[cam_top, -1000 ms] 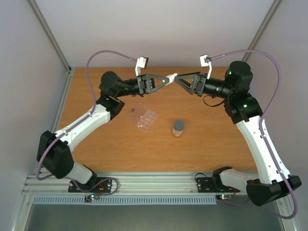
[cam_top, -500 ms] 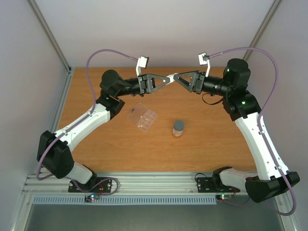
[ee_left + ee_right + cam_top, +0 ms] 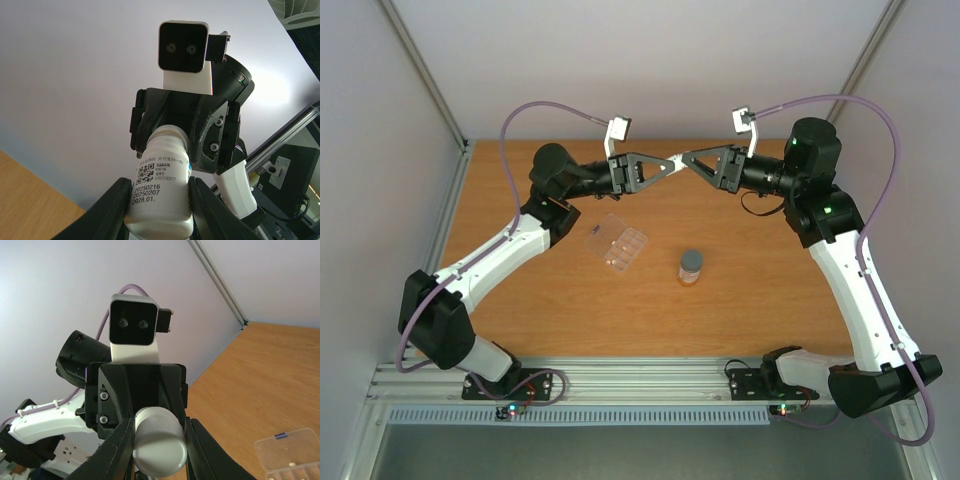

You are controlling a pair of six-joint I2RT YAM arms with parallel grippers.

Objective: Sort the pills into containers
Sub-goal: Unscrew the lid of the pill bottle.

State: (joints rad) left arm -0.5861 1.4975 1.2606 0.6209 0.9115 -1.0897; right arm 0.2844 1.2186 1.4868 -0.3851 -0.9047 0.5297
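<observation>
A white pill bottle [image 3: 675, 161] hangs in the air above the back of the table, between the two arms. My left gripper [image 3: 159, 186] is shut on the bottle's [image 3: 160, 167] labelled body. From the opposite side my right gripper [image 3: 160, 424] is shut on its white ribbed cap [image 3: 159, 442], both fingers touching it. The containers are the cells of a clear pill box [image 3: 617, 241] lying on the table below, lid open; its corner [image 3: 292, 455] also shows in the right wrist view. The pills are too small to make out.
A small amber bottle with a grey cap [image 3: 690, 266] stands upright to the right of the pill box. The orange table [image 3: 570, 300] is bounded by white walls at the back and sides, and an aluminium rail [image 3: 640, 378] runs along the near edge.
My right gripper has stayed at the bottle's cap and its jaws have closed on it. The left arm with the bottle has stayed where it was.
</observation>
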